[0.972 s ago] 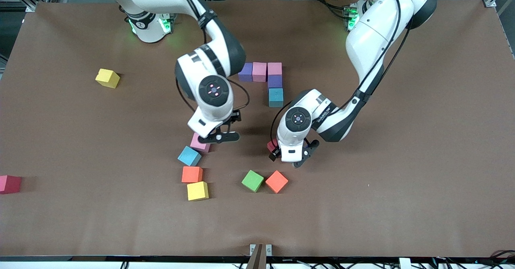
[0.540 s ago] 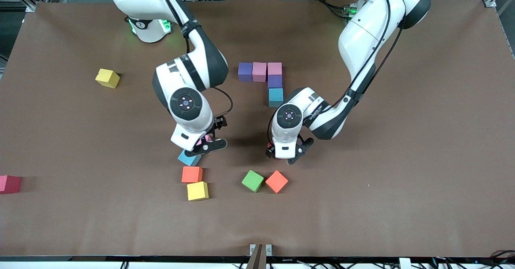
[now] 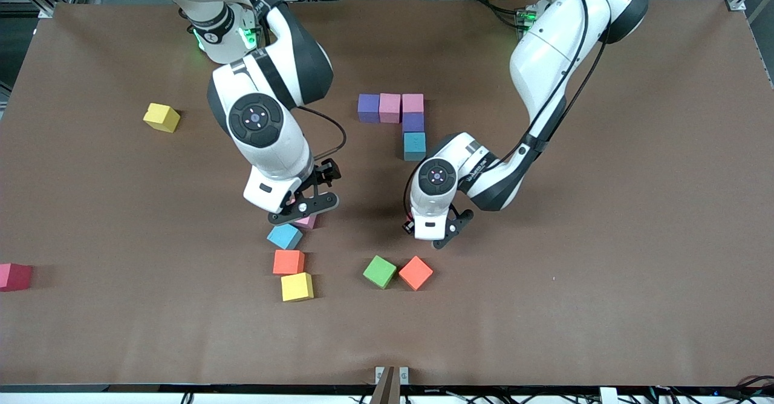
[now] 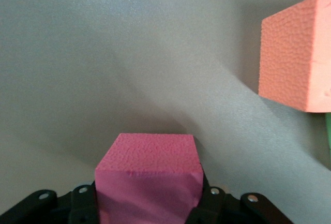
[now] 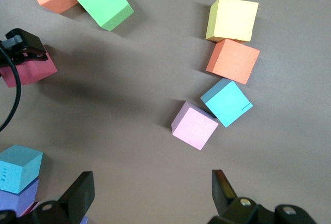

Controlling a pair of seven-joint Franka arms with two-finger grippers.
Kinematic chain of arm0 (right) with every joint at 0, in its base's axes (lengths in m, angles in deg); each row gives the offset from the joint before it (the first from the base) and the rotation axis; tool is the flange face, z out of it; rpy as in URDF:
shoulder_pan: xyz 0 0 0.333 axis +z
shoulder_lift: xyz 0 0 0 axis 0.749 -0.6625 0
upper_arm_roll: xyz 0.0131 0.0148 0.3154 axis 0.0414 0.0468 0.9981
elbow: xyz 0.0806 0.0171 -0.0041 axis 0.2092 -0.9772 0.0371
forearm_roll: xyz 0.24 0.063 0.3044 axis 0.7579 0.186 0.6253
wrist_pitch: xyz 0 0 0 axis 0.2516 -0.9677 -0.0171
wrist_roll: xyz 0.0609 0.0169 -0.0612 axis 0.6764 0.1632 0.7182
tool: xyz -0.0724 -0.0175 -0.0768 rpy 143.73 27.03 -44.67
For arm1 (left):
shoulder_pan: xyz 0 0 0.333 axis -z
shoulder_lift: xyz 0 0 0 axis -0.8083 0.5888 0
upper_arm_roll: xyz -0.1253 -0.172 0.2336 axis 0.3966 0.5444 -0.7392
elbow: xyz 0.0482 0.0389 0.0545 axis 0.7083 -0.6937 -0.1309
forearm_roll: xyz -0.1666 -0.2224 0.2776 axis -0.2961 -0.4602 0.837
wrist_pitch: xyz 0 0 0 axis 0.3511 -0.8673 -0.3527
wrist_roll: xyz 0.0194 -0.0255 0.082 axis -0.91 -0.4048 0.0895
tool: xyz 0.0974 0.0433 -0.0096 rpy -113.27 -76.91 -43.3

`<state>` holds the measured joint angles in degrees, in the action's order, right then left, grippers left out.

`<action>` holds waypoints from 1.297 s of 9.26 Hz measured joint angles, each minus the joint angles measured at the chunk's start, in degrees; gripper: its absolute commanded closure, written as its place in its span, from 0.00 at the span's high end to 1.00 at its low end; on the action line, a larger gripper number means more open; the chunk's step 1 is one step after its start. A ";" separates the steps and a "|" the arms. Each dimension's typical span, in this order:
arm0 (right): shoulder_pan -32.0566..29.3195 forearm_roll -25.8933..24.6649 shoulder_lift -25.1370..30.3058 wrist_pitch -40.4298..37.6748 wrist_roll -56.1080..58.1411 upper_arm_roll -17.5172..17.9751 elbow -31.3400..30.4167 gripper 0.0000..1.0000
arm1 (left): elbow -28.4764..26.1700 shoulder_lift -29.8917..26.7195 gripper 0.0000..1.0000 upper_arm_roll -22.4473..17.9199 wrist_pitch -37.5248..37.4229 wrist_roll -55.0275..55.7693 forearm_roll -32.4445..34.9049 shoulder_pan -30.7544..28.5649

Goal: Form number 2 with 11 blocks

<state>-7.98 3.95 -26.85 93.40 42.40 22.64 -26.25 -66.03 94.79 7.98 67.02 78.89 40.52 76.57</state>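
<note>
Foreground: yellow block [image 3: 297, 286], orange block [image 3: 288, 262] just beside it. Left gripper [image 3: 430, 233] clamped on red block [image 4: 147, 172], near green cube [image 3: 380, 271]. Right gripper [image 3: 300, 209] wide open over pink block [image 3: 307, 221]. Farthest: five-block start of number 2 [image 3: 413, 123].

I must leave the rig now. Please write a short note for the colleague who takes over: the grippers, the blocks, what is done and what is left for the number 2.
Left gripper: shut on the red foam cube, low at the table.
Right gripper: open, over the loose pink foam cube.
Done: purple-pink-pink top row; at its left-arm end, nearer the front camera, a purple cube, then the placed light blue cube.
Left: six cubes. Also loose: light blue cube, orange cube, yellow cube, second orange cube. Skip the green cube.
</note>
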 measured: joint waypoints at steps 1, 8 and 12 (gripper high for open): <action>-0.06 0.00 0.01 0.00 0.03 -0.01 -0.07 1.00 | 0.37 -0.95 0.00 -0.02 -1.86 0.59 -1.89 -0.05; -0.17 0.00 0.01 0.77 0.74 -0.03 -0.24 1.00 | -1.04 -5.61 0.00 0.83 -10.90 31.56 -2.91 6.41; -0.17 0.01 0.06 0.81 1.12 -0.03 -0.23 1.00 | -1.99 -5.63 0.00 0.86 -11.20 47.57 -2.92 12.12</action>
<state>-8.15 3.96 -26.79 94.20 43.52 22.61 -26.48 -68.02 89.16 8.84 55.82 126.45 37.61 88.70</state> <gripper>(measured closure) 0.000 0.379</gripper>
